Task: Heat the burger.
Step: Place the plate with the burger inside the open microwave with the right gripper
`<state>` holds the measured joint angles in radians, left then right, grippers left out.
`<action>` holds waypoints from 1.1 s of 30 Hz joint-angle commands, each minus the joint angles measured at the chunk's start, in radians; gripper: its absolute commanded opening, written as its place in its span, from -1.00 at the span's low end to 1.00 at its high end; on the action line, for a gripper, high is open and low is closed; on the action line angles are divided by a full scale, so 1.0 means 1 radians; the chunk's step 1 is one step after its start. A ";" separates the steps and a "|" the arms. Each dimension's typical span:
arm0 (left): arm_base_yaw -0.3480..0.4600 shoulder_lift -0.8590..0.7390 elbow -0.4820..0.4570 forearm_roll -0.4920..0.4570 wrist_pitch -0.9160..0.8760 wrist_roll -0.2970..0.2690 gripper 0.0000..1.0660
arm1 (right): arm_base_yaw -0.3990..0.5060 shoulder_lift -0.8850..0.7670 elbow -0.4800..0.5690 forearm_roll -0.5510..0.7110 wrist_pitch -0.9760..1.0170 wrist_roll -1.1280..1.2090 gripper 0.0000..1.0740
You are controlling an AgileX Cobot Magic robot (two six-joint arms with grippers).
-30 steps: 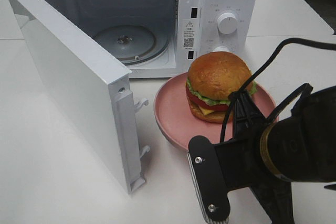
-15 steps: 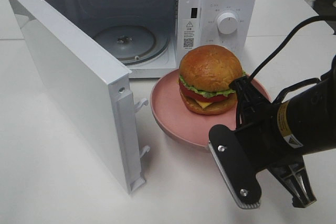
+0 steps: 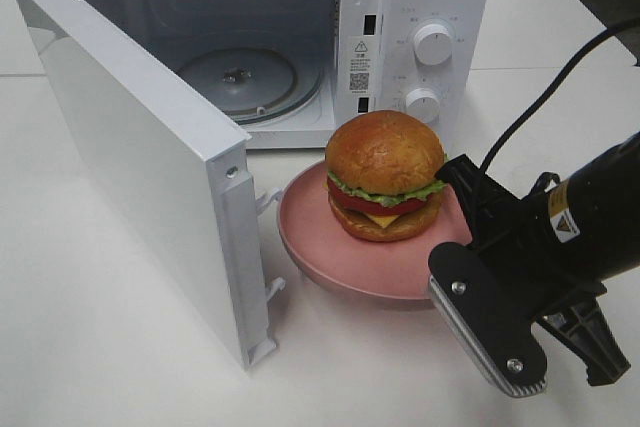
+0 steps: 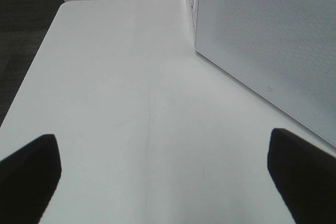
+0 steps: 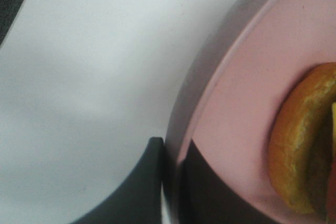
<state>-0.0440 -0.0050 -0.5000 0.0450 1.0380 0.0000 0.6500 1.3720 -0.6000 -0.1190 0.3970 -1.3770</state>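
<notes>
The burger [image 3: 385,175], with a golden-brown bun, lettuce, tomato and cheese, sits on a round pink plate [image 3: 310,247] held above the table in front of the open microwave [image 3: 430,7]. My right gripper [image 3: 452,247] is shut on the plate's right rim. In the right wrist view its two dark fingers [image 5: 152,182] pinch the plate's rim [image 5: 247,129] from both sides, with the burger's bun [image 5: 302,140] close by. My left gripper [image 4: 163,177] is open and empty over bare table. It does not show in the exterior high view.
The microwave door [image 3: 130,147] is swung wide open to the left, its edge close to the plate's left rim. The glass turntable [image 3: 240,77] lies inside the cavity. Two knobs [image 3: 433,44] are on the right panel. The door's white face [image 4: 273,35] stands beside my left gripper.
My right gripper has carried the plate with the burger to the left, closer to the open door's edge. The burger has stayed upright on the plate.
</notes>
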 commanded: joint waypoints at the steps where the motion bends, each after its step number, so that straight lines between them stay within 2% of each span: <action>1: -0.004 -0.023 0.002 -0.001 -0.005 0.000 0.88 | -0.033 -0.019 -0.037 0.112 -0.053 -0.172 -1.00; 8: -0.004 -0.023 0.002 -0.001 -0.005 0.000 0.88 | -0.065 -0.019 -0.038 0.233 -0.072 -0.401 -1.00; 17: -0.004 -0.023 0.002 -0.001 -0.005 0.000 0.88 | -0.065 -0.019 -0.051 0.194 -0.080 -0.401 -1.00; 33: -0.004 -0.023 0.002 -0.001 -0.005 0.000 0.88 | -0.060 0.123 -0.240 0.194 -0.045 -0.382 -1.00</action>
<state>-0.0440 -0.0050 -0.5000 0.0450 1.0380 0.0000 0.5890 1.5010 -0.8200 0.0740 0.3930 -1.7580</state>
